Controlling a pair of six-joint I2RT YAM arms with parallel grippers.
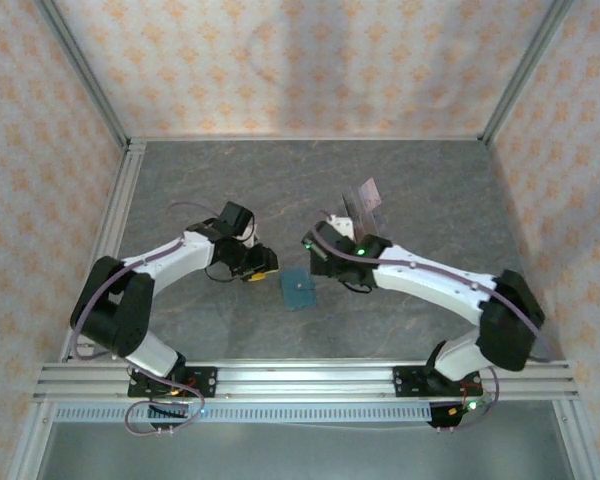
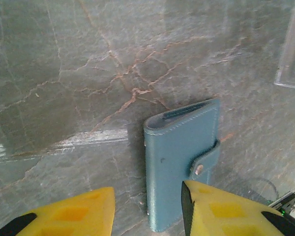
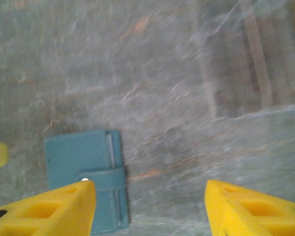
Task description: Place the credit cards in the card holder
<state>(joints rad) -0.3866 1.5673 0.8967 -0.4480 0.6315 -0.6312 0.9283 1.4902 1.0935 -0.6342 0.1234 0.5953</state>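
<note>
Item 1. Small teal-blue folding card holder [image 1: 299, 291], leather-look, stitched edge: lay flat and closed on the grey veined stone-look bench [image 1: 430, 190], strap fastened over a small metal stud, between my two pincers.

Item 2. Left pincer [image 2: 147, 206], yellow fingers [image 2: 83, 211]: stood apart, clamped on nothing. The holder's near end lay in the gap, with one fingertip overlapping its strap edge. Whether they touched, I could not tell.

Item 3. Right pincer [image 3: 150, 201], yellow fingers [image 3: 59, 206]: spread wide, nothing between them. The holder lay to one side below, partly behind one finger.

Item 4. Clear plastic slotted stand [image 1: 352, 212]: stood on the bench beyond my right pincer.

Item 5. Pinkish-mauve rectangular plastic card [image 1: 372, 188]: stood tilted in that stand, well apart from the holder.
</note>
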